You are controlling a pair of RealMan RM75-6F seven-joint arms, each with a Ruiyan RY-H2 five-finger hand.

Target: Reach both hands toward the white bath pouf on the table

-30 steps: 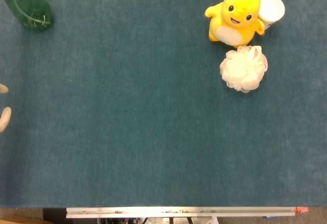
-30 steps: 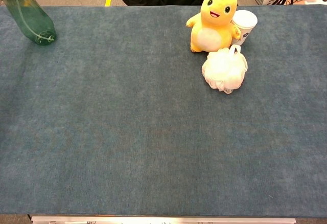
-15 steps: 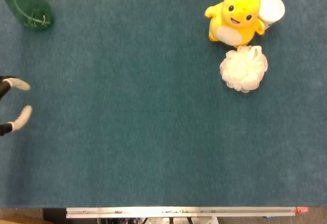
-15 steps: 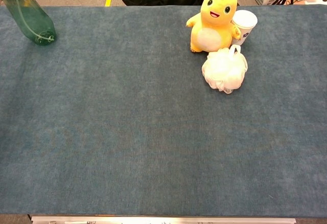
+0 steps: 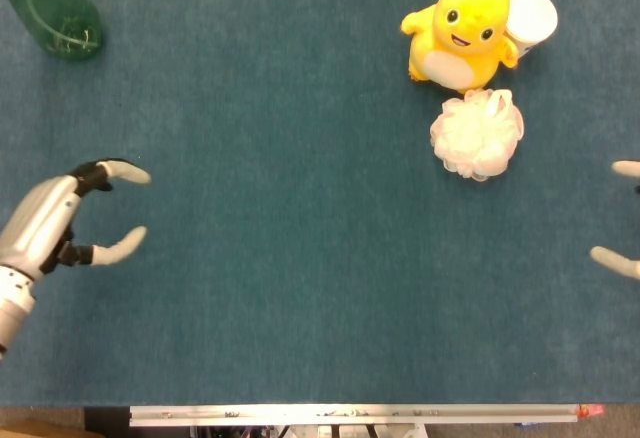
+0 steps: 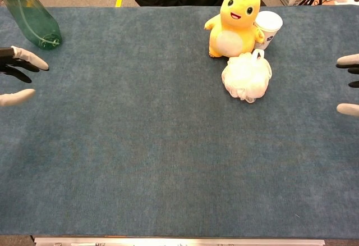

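The left hand (image 5: 60,220) is seen open at left, the right hand (image 6: 349,83) open at right, the pouf (image 5: 477,134) untouched at upper right.

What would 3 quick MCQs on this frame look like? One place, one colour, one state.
1. The pouf lies:
A. against the bottle
B. just in front of the yellow toy
C. in the left hand

2. The bottle is:
A. green
B. red
C. white

3. The left hand is:
A. gripping the pouf
B. closed in a fist
C. empty, fingers apart

Key:
1 B, the pouf sits right below the toy in the head view.
2 A, green glass at the far left corner.
3 C, its fingertips are spread over bare table, far from the pouf.
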